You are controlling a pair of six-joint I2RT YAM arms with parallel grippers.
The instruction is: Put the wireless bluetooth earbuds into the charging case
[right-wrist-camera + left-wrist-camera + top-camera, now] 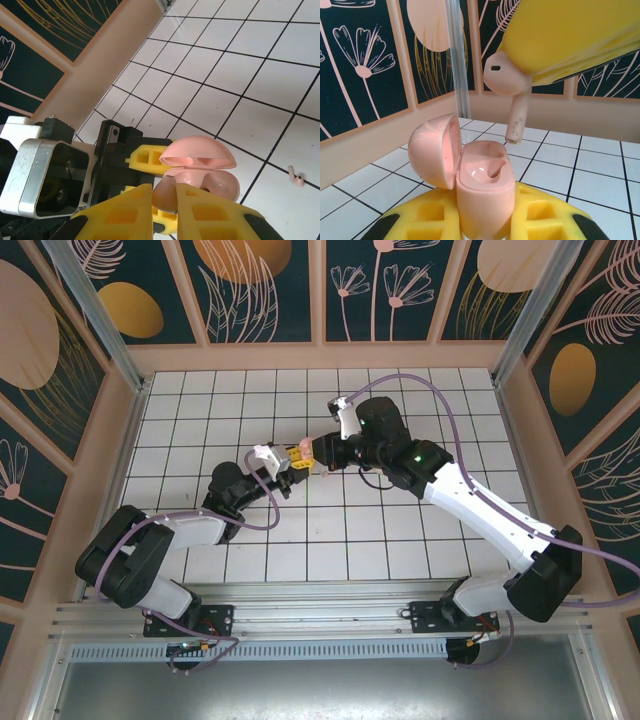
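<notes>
The salmon-pink charging case [485,192] stands upright between my left gripper's [485,222] yellow fingers, which are shut on its lower body. Its lid [432,150] hangs open to the left and the inner wells show. One cream-pink earbud [506,77] hangs stem-down just above and behind the case, pinched in my right gripper's yellow fingers [565,40]. In the right wrist view my right gripper [164,187] is shut on that earbud [171,196], right beside the open case [210,177]. A second earbud [296,176] lies on the tiles. From above, both grippers meet at the case [303,448].
The white grid-tiled table [400,540] is ringed by a low peach wall [320,358] with dark floral panels. The left wrist camera housing [45,180] sits close to the right gripper. Purple cables loop over both arms.
</notes>
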